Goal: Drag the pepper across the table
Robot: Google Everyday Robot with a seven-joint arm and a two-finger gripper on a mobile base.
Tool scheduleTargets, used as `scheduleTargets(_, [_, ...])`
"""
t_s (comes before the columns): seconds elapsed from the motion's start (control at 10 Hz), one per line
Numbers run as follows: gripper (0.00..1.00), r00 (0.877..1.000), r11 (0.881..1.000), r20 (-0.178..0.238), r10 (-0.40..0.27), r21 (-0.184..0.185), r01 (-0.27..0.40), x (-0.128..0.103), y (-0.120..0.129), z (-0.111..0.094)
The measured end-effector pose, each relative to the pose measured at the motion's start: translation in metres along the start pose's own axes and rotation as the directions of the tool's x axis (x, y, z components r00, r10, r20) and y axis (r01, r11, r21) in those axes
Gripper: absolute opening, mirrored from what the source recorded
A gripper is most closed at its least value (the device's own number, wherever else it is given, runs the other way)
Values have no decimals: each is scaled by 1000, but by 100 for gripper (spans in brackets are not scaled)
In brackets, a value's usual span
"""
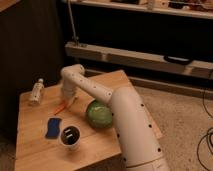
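The table (35, 150) is low and made of light wood with a plank grain. It stands on a speckled floor in a dim room. Behind it is a dark shelving unit (150, 25) with a pale bar (135, 56) along its lower part.

The white arm reaches from the lower right over the table, bends near the back edge and points down. The claw (68, 101) is low over the left middle of the table, right at the pepper's upper end. It is closed or nearly closed, but I cannot tell whether it grips the pepper.

The pepper (60, 107) is small, thin and orange-red. It lies on the table slanting down to the left, between a white bottle (36, 91) lying on its side and a green bowl (100, 114). A blue sponge (52, 127) and a cup (70, 136) with a dark inside are nearer the front.
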Motion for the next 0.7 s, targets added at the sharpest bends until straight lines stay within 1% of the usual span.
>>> scheduleTargets(0.1, [0, 1000, 1000, 15, -6, -19, 6, 1, -2, 0])
scheduleTargets(0.3, [0, 1000, 999, 26, -2, -37, 3, 12, -2, -4])
scheduleTargets(0.4, [0, 999, 999, 37, 6, -42, -4, 18, -2, -7])
scheduleTargets(0.6, [0, 998, 999, 51, 36, -40, -34, 33, 11, -15])
scheduleTargets(0.7, [0, 997, 998, 53, 51, -38, -49, 36, 20, -18])
